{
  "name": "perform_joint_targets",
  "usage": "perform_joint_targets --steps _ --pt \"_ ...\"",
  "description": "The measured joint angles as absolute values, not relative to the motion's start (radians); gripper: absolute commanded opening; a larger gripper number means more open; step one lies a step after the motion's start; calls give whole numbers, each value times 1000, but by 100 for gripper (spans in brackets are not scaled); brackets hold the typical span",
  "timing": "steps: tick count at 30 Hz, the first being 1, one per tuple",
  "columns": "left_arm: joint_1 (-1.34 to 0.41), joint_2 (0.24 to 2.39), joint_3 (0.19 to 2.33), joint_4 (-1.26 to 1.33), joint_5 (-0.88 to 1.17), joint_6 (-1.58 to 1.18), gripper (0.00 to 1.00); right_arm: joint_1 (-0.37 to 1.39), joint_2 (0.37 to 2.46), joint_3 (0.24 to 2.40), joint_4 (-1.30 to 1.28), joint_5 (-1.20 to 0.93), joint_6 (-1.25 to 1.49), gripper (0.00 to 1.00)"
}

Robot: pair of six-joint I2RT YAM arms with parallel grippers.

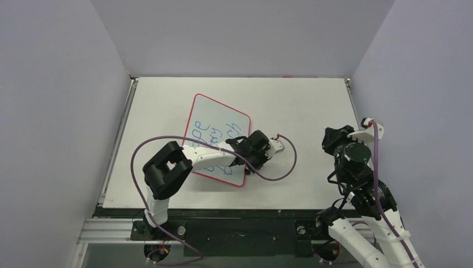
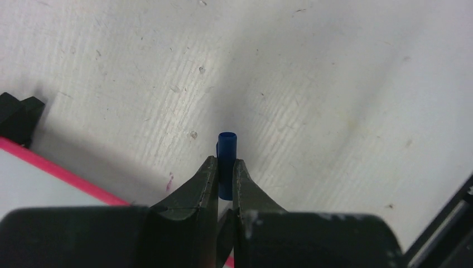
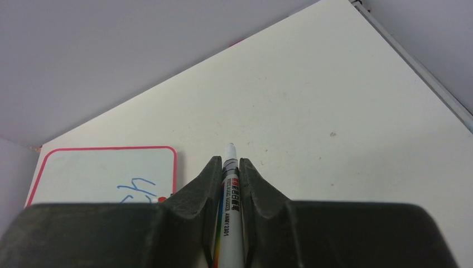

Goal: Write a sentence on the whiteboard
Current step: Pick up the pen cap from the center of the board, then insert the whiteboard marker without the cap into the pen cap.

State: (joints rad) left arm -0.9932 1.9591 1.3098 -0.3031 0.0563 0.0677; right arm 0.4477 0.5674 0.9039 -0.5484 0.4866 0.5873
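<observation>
Whiteboard (image 1: 218,139) lies tilted mid-table with blue sentence (image 1: 211,139) on it in about three lines; I judge the writing done or nearly so. Left gripper (image 2: 225,174) is clamped on a small blue marker cap (image 2: 226,162), hovering just off the board's near-right corner. Right gripper (image 3: 231,170) is pinched on the white marker (image 3: 230,195), well right of the board; recapping probably comes next. Only the wrist views reveal what each claw holds; overhead alone shows the lettering's extent.

Grey walls (image 1: 240,33) — white table (image 1: 301,106)
</observation>
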Motion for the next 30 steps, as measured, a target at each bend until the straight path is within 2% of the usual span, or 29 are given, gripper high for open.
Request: perform_joint_targets --steps 12,18,30 --pt "-984 1627 1220 -253 173 101 0 371 614 978 -566 306 588 0" --pt "-983 1482 1165 -235 192 139 0 367 649 1055 -570 160 586 0" --pt "-896 1237 1117 -222 214 248 0 367 716 1059 -513 -194 556 0"
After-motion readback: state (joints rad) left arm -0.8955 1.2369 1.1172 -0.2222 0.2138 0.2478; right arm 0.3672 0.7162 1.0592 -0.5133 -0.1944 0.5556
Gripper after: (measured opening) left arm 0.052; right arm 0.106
